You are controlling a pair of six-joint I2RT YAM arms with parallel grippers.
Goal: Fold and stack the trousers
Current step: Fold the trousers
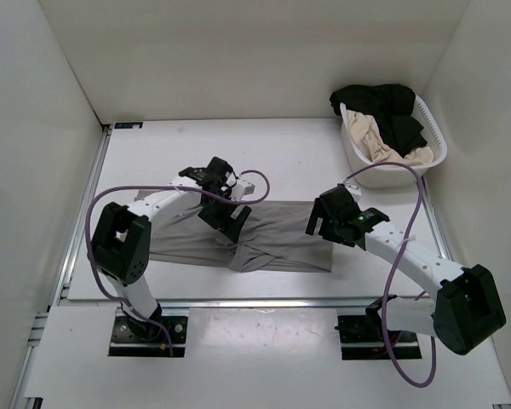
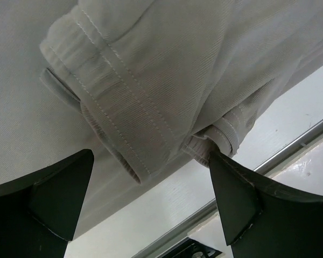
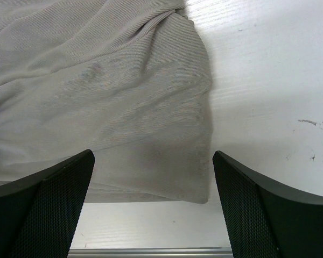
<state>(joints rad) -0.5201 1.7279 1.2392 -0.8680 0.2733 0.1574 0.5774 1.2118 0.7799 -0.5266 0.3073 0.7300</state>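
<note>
The grey trousers (image 1: 281,234) lie flat across the middle of the table, bunched and twisted near their centre. My left gripper (image 1: 230,223) hangs over that bunched part. In the left wrist view it is open (image 2: 151,156), with a stitched, folded hem of the trousers (image 2: 151,70) between its fingers; the right fingertip (image 2: 218,161) is above the fabric. My right gripper (image 1: 317,223) is at the trousers' right end. In the right wrist view it is open (image 3: 153,156) and empty, just above the near right corner of the trousers (image 3: 97,97).
A white laundry basket (image 1: 439,136) stands at the back right with a black garment (image 1: 383,102) and a beige garment (image 1: 370,136) in it. A metal rail (image 3: 151,251) runs along the table's near edge. White walls enclose the table.
</note>
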